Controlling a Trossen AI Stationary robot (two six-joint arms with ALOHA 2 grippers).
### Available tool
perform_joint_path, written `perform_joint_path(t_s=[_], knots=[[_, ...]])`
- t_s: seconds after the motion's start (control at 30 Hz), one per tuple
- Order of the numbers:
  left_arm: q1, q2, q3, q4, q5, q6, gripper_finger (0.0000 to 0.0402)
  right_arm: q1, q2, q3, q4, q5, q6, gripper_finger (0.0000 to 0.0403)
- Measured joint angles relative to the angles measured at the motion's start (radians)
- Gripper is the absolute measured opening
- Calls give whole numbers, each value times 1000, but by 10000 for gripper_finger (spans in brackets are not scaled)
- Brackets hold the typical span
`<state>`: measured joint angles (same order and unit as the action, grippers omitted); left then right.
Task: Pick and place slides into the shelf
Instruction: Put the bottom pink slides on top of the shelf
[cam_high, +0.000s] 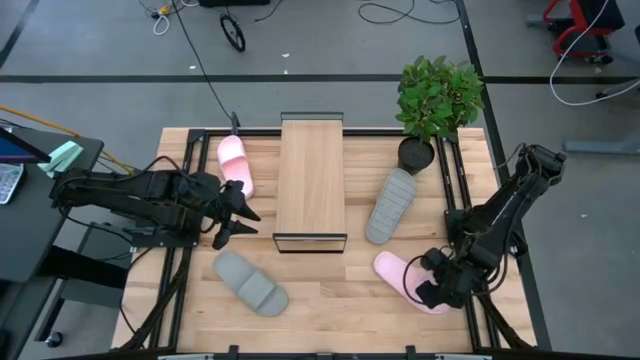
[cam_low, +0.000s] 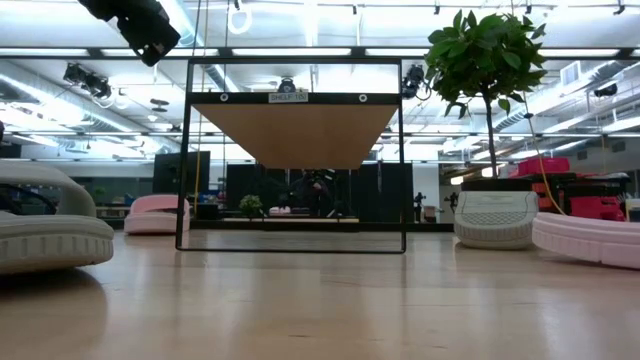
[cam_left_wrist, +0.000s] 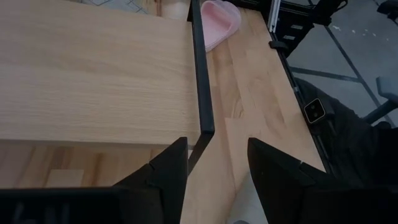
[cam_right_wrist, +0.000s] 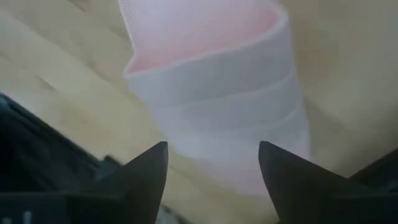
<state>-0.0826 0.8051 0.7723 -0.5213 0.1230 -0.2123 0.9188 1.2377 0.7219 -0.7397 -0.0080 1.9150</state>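
The shelf (cam_high: 311, 180) stands in the middle of the table, with a light wood top on a thin black frame. One pink slide (cam_high: 235, 165) lies to its far left and a grey slide (cam_high: 250, 282) to its near left. A second grey slide (cam_high: 390, 205) lies to the shelf's right. The other pink slide (cam_high: 405, 280) lies near the table's near right corner. My left gripper (cam_high: 235, 215) is open and hovers by the shelf's near left corner (cam_left_wrist: 205, 124). My right gripper (cam_right_wrist: 213, 162) is open above the strap (cam_right_wrist: 217, 93) of the near right pink slide.
A potted plant (cam_high: 435, 100) stands at the table's far right, just beyond the right grey slide. Black frame rails (cam_high: 455, 190) run along the table's left and right sides. Bare wood (cam_high: 330, 290) lies between the two near slides, in front of the shelf.
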Motion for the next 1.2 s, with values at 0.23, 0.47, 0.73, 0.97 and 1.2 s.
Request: perform_joint_path(t_s=[0.23, 0.47, 0.73, 0.97, 1.2], knots=[[0, 0, 0, 0, 0, 0, 172, -65, 0, 0, -131, -25, -224, 252], [0, 0, 0, 0, 0, -1, 172, -98, 0, 0, -84, 41, -422, 260], [0, 0, 0, 0, 0, -1, 172, -133, -1, -7, -66, 88, -497, 297], [0, 0, 0, 0, 0, 0, 172, -133, -2, -43, -43, 47, -488, 304], [0, 0, 0, 0, 0, 14, 172, -134, -2, -121, 75, 40, -475, 289]])
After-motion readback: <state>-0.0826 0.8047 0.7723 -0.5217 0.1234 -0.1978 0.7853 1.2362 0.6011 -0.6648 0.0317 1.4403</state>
